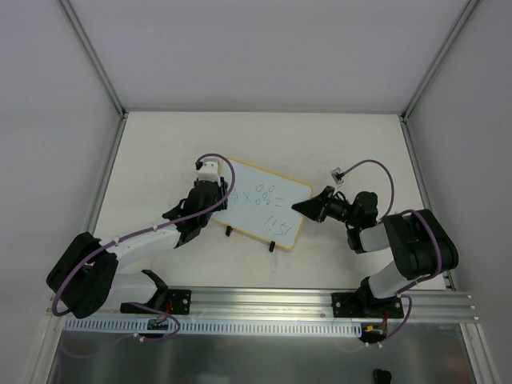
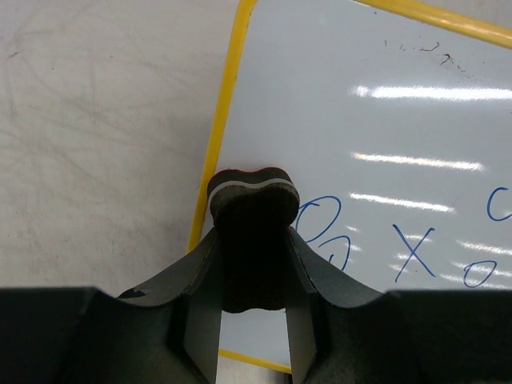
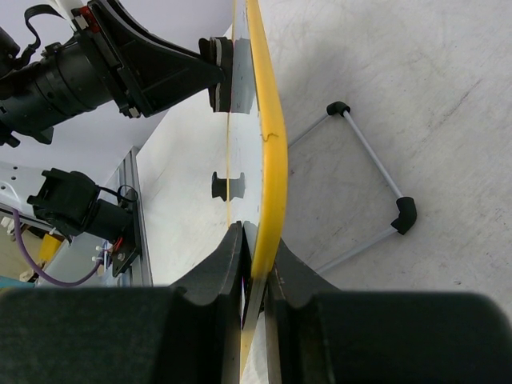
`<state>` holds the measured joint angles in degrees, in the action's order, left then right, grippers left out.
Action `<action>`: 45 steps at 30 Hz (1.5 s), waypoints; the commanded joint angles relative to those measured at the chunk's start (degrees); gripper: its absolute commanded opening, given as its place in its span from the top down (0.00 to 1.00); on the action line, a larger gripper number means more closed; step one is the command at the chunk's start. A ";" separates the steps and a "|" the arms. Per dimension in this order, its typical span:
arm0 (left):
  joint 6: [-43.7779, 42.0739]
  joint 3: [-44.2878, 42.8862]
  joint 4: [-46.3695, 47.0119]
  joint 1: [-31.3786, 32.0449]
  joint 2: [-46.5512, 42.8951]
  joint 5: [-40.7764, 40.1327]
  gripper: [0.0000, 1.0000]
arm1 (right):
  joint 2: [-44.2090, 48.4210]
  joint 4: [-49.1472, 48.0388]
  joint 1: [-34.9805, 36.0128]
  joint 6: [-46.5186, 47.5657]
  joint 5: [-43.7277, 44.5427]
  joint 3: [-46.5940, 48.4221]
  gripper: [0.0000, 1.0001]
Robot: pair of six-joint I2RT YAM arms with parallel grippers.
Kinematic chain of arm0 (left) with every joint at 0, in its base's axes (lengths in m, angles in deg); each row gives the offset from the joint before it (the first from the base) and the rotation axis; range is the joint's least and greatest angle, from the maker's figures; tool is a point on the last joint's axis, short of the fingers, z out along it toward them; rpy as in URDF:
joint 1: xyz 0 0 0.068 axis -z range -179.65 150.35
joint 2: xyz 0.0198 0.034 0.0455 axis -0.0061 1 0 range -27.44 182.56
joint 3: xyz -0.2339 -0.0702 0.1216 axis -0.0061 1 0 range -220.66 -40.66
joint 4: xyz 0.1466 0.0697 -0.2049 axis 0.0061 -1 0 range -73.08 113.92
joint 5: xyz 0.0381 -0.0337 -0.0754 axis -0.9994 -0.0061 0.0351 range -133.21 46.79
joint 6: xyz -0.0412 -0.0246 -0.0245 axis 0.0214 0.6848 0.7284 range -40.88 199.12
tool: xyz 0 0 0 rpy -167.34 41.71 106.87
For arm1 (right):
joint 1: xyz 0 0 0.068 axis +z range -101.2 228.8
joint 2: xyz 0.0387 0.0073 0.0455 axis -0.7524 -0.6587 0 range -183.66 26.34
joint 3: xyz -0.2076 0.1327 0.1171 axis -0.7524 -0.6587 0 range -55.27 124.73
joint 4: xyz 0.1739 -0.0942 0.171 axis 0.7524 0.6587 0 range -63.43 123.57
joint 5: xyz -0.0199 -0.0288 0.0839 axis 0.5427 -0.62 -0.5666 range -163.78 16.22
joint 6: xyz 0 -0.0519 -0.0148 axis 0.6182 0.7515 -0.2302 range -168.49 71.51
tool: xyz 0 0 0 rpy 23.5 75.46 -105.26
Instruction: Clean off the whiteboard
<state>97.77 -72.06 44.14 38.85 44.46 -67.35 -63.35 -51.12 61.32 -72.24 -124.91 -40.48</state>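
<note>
The whole scene is taken in by the top external camera from above and behind the arm bases. It is aimed down at the surface (image 1: pixel 160 152) from well back. The whiteboard (image 1: pixel 268 204) is seen face-on there, between the left tool (image 1: pixel 216 192) and the right tool (image 1: pixel 308 208). The left wrist view is taken close, along its own fingers (image 2: pixel 196 276), down onto the whiteboard's written face. The right wrist view is taken equally close, with the whiteboard seen edge-on. The whiteboard is shared by all three views, and the left tool with its eraser (image 3: pixel 218 76) is also caught in the right wrist view.
</note>
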 commanded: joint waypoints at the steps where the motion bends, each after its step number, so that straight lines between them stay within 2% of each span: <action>1: 1.82 -1.12 3.59 -0.27 0.35 5.59 1.00 | -0.93 -10.02 0.41 8.63 -0.63 0.51 1.00; 15: 3.23 -1.30 5.17 5.88 0.43 7.97 1.00 | -0.31 -10.02 1.37 12.14 -0.11 -0.72 1.00; 22: 5.43 -4.81 6.58 12.99 7.80 7.71 1.00 | 0.31 -10.02 1.55 12.24 -0.28 -0.99 1.00; 28: 5.17 -11.05 7.19 14.85 14.22 7.71 1.00 | 0.39 -10.02 1.55 12.06 -0.55 -0.90 1.00; 33: 4.20 -12.64 6.76 15.73 14.59 4.74 1.00 | 0.57 -10.02 1.72 12.15 -0.55 -0.90 1.00; 39: 2.70 -6.24 5.17 13.89 8.80 -1.52 1.00 | 0.66 -10.02 1.64 12.32 -0.72 -0.99 1.00; 45: 3.14 2.99 5.44 4.23 1.32 0.85 1.00 | 1.01 -10.02 1.72 12.32 -0.90 -0.99 1.00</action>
<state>101.01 -72.98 49.61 47.31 48.46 -65.69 -62.69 -51.47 62.23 -68.72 -123.60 -40.83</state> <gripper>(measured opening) 0.298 0.133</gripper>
